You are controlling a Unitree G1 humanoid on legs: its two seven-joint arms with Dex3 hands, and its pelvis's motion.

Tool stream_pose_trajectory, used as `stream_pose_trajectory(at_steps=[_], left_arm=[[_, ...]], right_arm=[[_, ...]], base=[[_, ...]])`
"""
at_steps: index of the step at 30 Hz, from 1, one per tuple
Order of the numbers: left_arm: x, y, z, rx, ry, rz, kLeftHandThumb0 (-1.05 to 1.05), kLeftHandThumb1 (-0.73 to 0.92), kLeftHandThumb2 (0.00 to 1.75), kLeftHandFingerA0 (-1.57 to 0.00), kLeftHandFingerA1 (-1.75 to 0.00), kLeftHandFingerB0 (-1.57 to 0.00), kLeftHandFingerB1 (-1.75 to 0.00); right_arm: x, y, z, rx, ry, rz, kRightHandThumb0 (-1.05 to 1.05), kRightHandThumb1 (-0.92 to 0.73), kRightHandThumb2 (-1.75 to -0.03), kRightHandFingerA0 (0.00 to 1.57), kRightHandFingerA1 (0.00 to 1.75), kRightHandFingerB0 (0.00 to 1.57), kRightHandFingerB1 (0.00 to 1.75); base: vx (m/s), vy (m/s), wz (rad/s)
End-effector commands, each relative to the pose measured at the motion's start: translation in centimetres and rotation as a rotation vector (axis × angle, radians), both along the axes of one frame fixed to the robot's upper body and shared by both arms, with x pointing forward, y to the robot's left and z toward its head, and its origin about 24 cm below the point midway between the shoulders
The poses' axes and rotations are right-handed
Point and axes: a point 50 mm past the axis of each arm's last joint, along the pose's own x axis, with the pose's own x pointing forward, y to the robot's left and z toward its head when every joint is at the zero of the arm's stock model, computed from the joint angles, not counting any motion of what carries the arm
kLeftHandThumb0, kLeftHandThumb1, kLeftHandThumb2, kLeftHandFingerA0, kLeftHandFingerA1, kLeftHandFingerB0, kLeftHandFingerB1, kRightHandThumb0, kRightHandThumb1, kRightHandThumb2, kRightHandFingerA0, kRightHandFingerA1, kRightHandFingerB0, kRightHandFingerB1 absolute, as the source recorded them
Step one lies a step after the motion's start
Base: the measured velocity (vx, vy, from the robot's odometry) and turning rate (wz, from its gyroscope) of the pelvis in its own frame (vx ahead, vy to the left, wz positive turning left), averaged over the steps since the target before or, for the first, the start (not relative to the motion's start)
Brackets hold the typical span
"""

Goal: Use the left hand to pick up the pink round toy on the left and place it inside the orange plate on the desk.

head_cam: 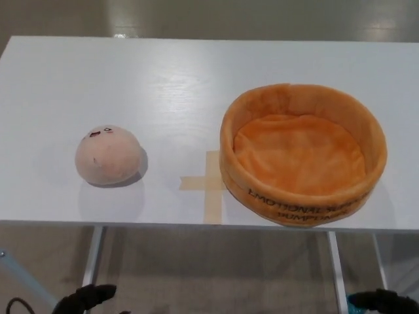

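Observation:
The pink round toy (108, 156) is a soft dome with a small face on top. It rests on the left part of the white desk (163, 78). The orange plate (302, 152) is a plush round bowl with a high rim and black lettering on its front wall. It stands on the right part of the desk, with nothing inside. My left hand (85, 299) shows only as a black shape at the bottom edge, below the desk's front edge and well short of the toy. My right hand (383, 301) barely shows at the bottom right corner.
A cross of tan tape (208, 184) is stuck to the desk between the toy and the plate, touching the plate's left side. The desk's white legs (93, 252) and a grey floor show beneath its front edge.

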Motion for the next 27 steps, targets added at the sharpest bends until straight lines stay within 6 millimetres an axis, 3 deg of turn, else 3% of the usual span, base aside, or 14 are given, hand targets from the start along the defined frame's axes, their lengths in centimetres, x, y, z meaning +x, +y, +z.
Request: stream_pose_trajectory(at_steps=[1, 9, 10, 11, 13, 14, 17, 21, 25, 26, 27], left_arm=[[0.0, 0.2, 0.3, 0.030, -0.050, -0.064, -0.27, 0.63, 0.59, -0.48, -0.45, -0.38, -0.34], [-0.4, -0.1, 0.1, 0.042, -0.059, -0.091, -0.27, 0.63, 0.58, -0.45, -0.45, -0.36, -0.34], [-0.7, 0.0, 0.0, 0.047, -0.055, -0.108, -0.35, 0.55, 0.72, -0.36, -0.49, -0.31, -0.42], [-0.7, 0.1, 0.0, 0.051, -0.053, -0.121, -0.27, 0.64, 0.59, -0.38, -0.42, -0.32, -0.32], [-0.6, 0.2, 0.2, 0.044, -0.054, -0.143, -0.26, 0.64, 0.60, -0.36, -0.41, -0.29, -0.32], [-0.7, 0.6, 0.5, 0.031, -0.050, -0.193, -0.37, 0.58, 0.69, -0.19, -0.41, -0.15, -0.33], [-0.8, 1.2, 1.3, 0.020, -0.050, -0.312, -0.35, 0.64, 0.59, -0.23, -0.36, -0.13, -0.26], [-1.3, 2.0, 4.5, 0.015, -0.119, -0.531, -0.33, 0.62, 0.61, -0.26, -0.38, -0.10, -0.22], [-1.7, 2.0, 6.5, 0.012, -0.172, -0.612, -0.32, 0.62, 0.59, -0.28, -0.38, -0.11, -0.25], [-2.0, 1.9, 8.3, -0.029, -0.199, -0.691, -0.40, 0.51, 0.68, -0.25, -0.42, -0.13, -0.34], [-2.2, 1.6, 9.6, -0.059, -0.207, -0.762, -0.39, 0.52, 0.68, -0.27, -0.42, -0.17, -0.35]], right_arm=[[0.0, -0.2, 0.6, -0.020, -0.102, 0.026, -0.12, -0.64, -0.58, 0.59, 0.53, 0.64, 0.48], [-0.5, -0.3, 0.3, -0.018, -0.103, 0.024, -0.12, -0.64, -0.58, 0.59, 0.54, 0.65, 0.49], [-0.8, -0.3, 0.1, -0.017, -0.086, 0.024, -0.14, -0.65, -0.59, 0.58, 0.52, 0.64, 0.48], [-0.9, -0.3, 0.1, -0.023, -0.081, 0.027, -0.14, -0.64, -0.59, 0.58, 0.52, 0.64, 0.47], [-1.0, -0.4, 0.1, -0.033, -0.085, 0.036, -0.13, -0.64, -0.59, 0.57, 0.51, 0.64, 0.47], [-1.1, -0.4, 0.0, -0.033, -0.084, 0.035, -0.13, -0.64, -0.58, 0.62, 0.55, 0.63, 0.48], [-1.2, -0.5, 0.1, -0.037, -0.089, 0.035, -0.12, -0.64, -0.58, 0.61, 0.54, 0.64, 0.48], [-0.9, -0.7, 0.3, -0.038, -0.096, 0.032, -0.12, -0.64, -0.58, 0.60, 0.53, 0.64, 0.48], [-0.4, -0.7, 0.5, -0.042, -0.095, 0.033, -0.13, -0.64, -0.58, 0.59, 0.52, 0.64, 0.48], [-0.3, -0.6, 0.5, -0.038, -0.105, 0.035, -0.12, -0.64, -0.58, 0.59, 0.52, 0.64, 0.48], [-0.3, -0.6, 0.6, -0.035, -0.107, 0.035, -0.13, -0.64, -0.58, 0.59, 0.51, 0.64, 0.48]], base=[[0.00, 0.000, 0.00], [0.00, 0.000, 0.00], [0.00, 0.000, 0.00], [0.00, 0.000, 0.00], [0.00, 0.000, 0.00], [0.00, 0.000, 0.00], [0.00, 0.000, 0.00], [0.00, 0.000, 0.00], [0.00, 0.000, 0.00], [0.00, 0.000, 0.00], [0.00, 0.000, 0.00]])
